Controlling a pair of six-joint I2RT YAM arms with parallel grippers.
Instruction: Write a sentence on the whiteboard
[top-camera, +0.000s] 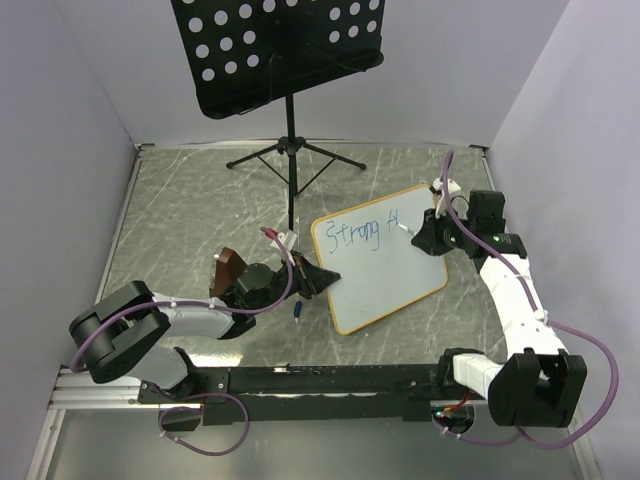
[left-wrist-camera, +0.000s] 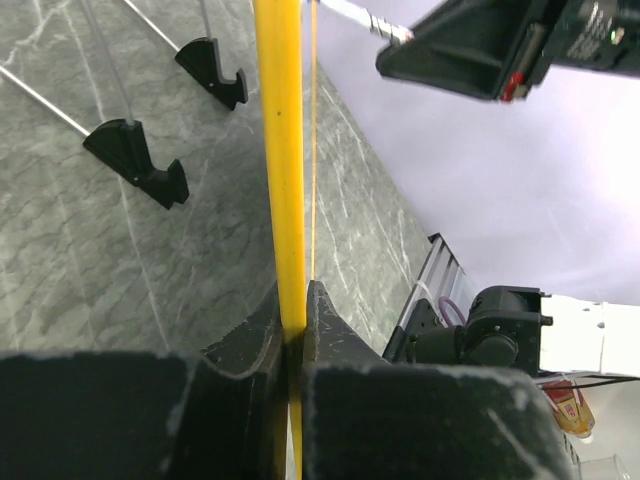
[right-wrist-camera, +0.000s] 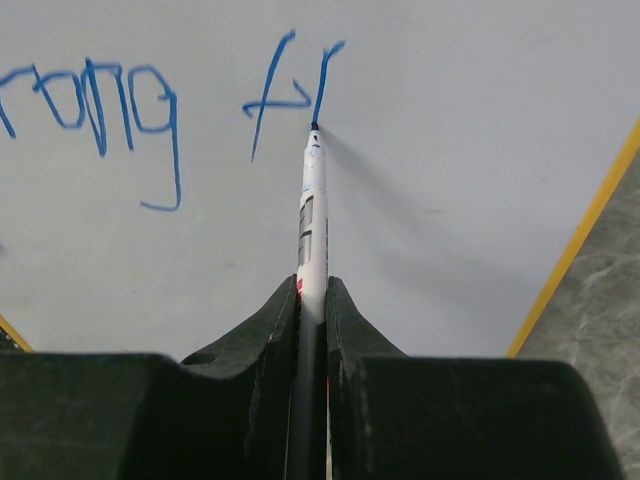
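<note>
a grey marbled tabletop (top-camera: 200, 200) is sitting between pale walls, with a black perforated music stand (top-camera: 280, 50) standing at the back. the small rectangular whiteboard with a thin orange-yellow frame (top-camera: 385, 290) is sitting slantwise at the table's middle right. the left gripper (top-camera: 318, 280) is clamping shut on the board's left frame edge, apparently bracing it so it is not sliding under the pen. the right gripper (top-camera: 422, 236) is pinching a slim white marker with a blue tip (right-wrist-camera: 312, 190). the tip is touching the board just ahead of that gripper. the blue handwritten sentence (top-camera: 358, 232) is showing "strong" and the first strokes of a second word, so the writing is looking partly done.
</note>
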